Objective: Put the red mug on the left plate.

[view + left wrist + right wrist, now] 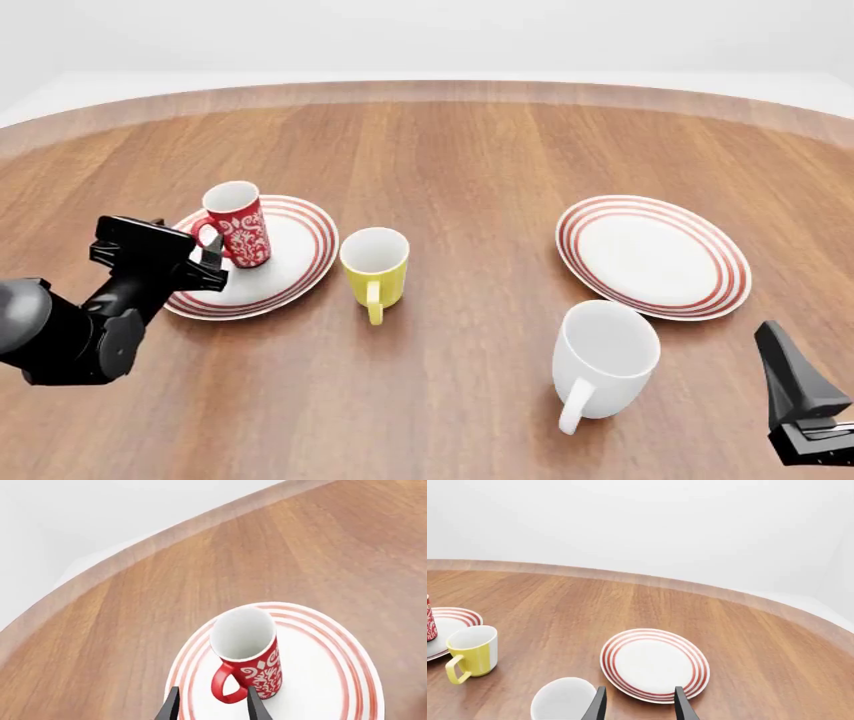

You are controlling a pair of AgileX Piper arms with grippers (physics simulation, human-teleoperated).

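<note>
The left gripper (212, 707) is seen with its two dark fingers spread apart, and nothing is clasped between them; the red loop handle of the red mug (248, 652) is found just ahead of the gap, with one finger close beside the mug's lower wall. Whether a fingertip touches the handle cannot be told. In the front view the left gripper (203, 262) is placed at the near-left edge of the left plate (300, 255), right by the mug's handle.

The red mug (236, 225) is stood upright on the left plate, toward its far-left part, with its handle turned to the left arm and its white inside shown.

Just to the right of that plate, a yellow mug (374, 265) is set on the wooden table (454, 150), handle toward the camera. Further right and nearer, a white mug (607, 355) is stood, and beyond it a second ringed plate (654, 255) is laid.

The right gripper (639, 705) is held well apart from all this, low at the near-right corner, its fingers parted and nothing held; the second plate (655, 664) and the white mug (564, 699) are seen ahead of it.
</note>
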